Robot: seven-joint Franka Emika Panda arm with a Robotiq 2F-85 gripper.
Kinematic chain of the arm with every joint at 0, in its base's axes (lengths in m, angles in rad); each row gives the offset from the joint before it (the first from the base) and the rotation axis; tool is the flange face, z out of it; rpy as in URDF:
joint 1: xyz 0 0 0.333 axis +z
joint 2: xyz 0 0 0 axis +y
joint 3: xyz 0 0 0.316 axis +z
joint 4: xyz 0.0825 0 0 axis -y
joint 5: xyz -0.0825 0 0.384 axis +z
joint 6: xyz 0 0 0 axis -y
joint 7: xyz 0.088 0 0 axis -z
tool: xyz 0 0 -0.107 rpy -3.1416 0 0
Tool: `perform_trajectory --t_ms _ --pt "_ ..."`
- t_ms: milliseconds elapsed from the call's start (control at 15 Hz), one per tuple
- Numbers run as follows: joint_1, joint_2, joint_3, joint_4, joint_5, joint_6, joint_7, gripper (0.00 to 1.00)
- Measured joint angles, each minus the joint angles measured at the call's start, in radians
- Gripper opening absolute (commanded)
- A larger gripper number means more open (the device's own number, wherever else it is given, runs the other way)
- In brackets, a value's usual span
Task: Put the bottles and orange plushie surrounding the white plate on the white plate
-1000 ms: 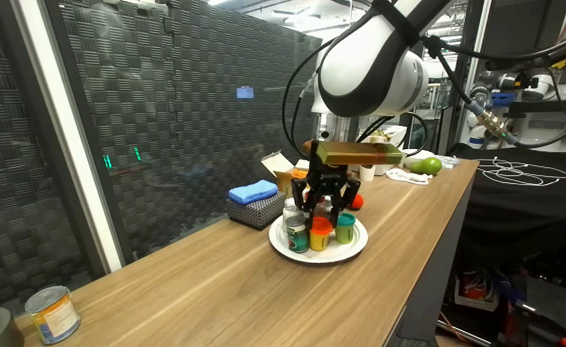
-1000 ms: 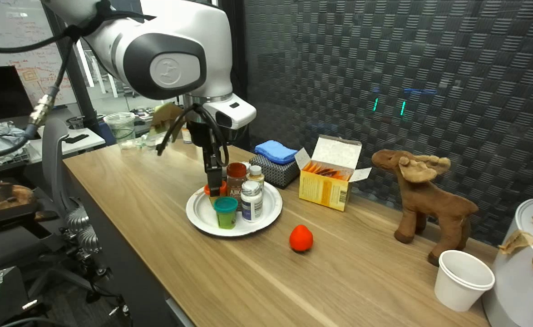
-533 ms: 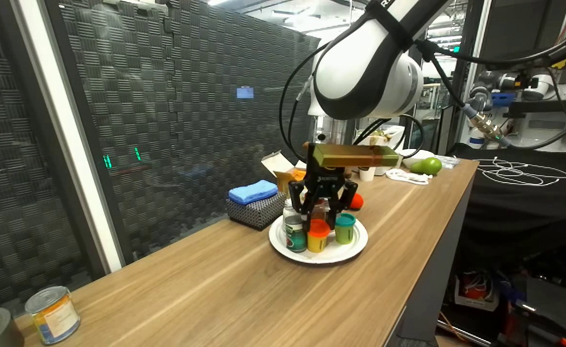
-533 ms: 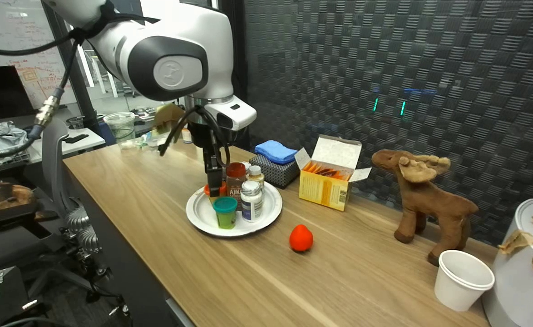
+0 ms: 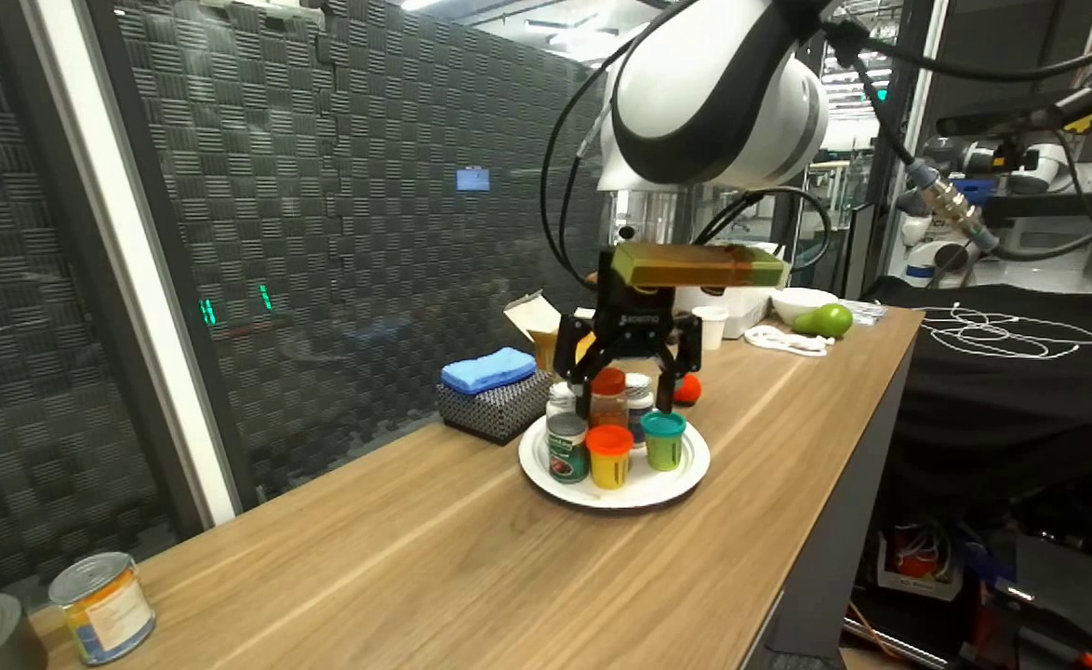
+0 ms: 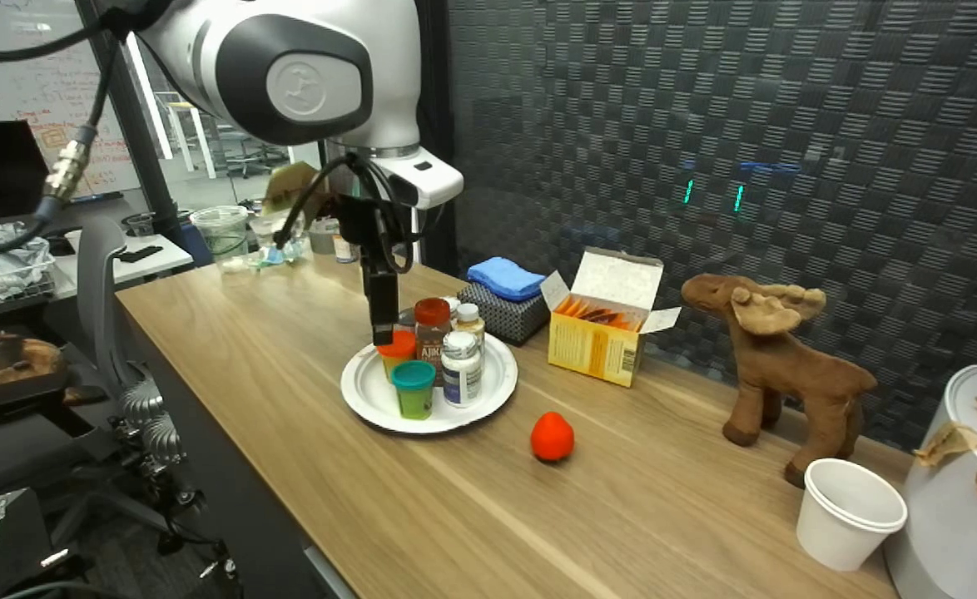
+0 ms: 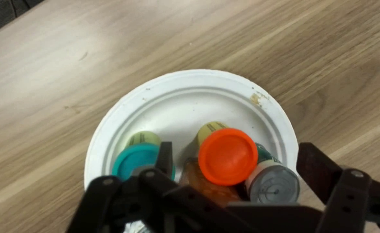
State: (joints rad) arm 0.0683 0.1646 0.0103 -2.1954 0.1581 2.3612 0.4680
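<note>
Nearest, in an exterior view, the small, squat, bright red-orange plushie (image 6: pixel 552 437) lies on the brown wood-grain tabletop (image 6: pixel 488 516), near but not touching the round, plain white plate (image 6: pixel 359 399). On the plate, upright and roughly in order of distance, stand a squat teal-lidded green tub (image 6: pixel 414 393), a blue-labelled white bottle (image 6: pixel 462 370), an orange-lidded yellow tub (image 6: pixel 400 349), a tall red-capped brown bottle (image 6: pixel 431 343), a slim white-capped tan bottle (image 6: pixel 469 323) and, at the back, a grey-lidded green-labelled jar (image 5: pixel 567 453). Above the group hangs the black two-fingered gripper (image 5: pixel 624 409), its fingers spread wide and holding nothing.

Step in hand (judged): only the plushie appears left to place. The gripper should first lift straight up, since the tall red-capped brown bottle stands close to the fingers and could topple. The spread fingers are then best centred over the plushie, lowered almost to the wood and brought together lightly, as a soft body should yield. The bare part of the plate in the wrist view offers the simplest landing place.

Lettering, near to far: the white bottle's print is too small to tell; the red-capped brown bottle reads "AJIKA"; the jar's green label cannot be made out. In an exterior view the gripper's housing is marked "ROBOTIQ".
</note>
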Motion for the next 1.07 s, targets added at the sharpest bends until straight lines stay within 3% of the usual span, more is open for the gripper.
perform_trajectory --t_ms 333,600,1067 --pt "-0.034 -0.081 -0.065 -0.035 -0.068 0.001 0.1 1.0" --pt "-0.097 -0.075 -0.12 -0.066 -0.097 0.041 0.165 1.0" --pt "-0.18 0.02 -0.161 -0.041 0.012 0.158 0.173 1.0"
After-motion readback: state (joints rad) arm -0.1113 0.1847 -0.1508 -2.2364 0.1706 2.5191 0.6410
